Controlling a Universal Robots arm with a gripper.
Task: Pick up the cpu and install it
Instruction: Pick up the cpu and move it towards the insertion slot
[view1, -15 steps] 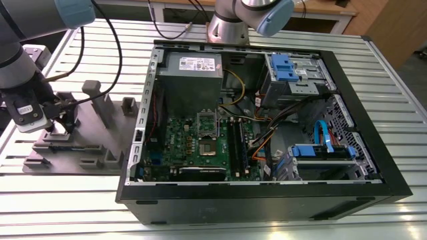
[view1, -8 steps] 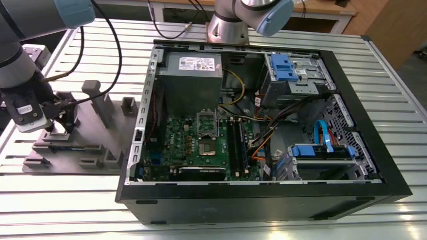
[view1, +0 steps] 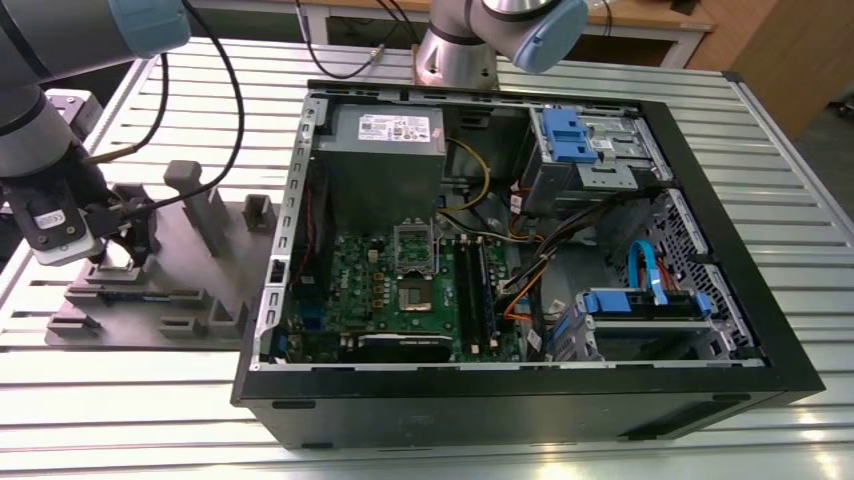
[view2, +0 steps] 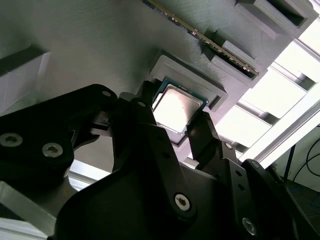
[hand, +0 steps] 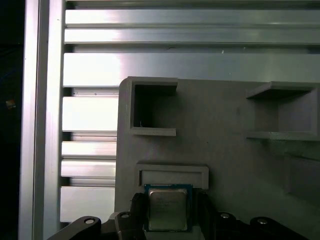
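Note:
The cpu (view2: 177, 105) (hand: 167, 207), a small square chip with a silvery top, lies flat in a shallow recess of the grey holder block (view1: 200, 290). My gripper (view1: 114, 262) is at the exterior view's left, lowered onto that block. In both wrist views its black fingers (view2: 197, 130) stand on either side of the chip, close to its edges. A thin gap shows on one side, so the gripper (view2: 172, 111) (hand: 169, 212) reads as open around the cpu. The open computer case (view1: 747, 330) lies to the right, and its motherboard socket (view1: 418, 297) is uncovered, with its metal frame (view1: 414, 243) raised.
The holder block carries upright posts (view1: 200, 205), empty pockets (hand: 152, 107) and a memory stick (view2: 200, 34) in a slot. Inside the case are cables (view1: 534, 260), blue drive cages (view1: 574, 135) and a power supply (view1: 387, 130). Another arm's base (view1: 461, 55) stands behind, on the slatted metal table (view1: 134, 400).

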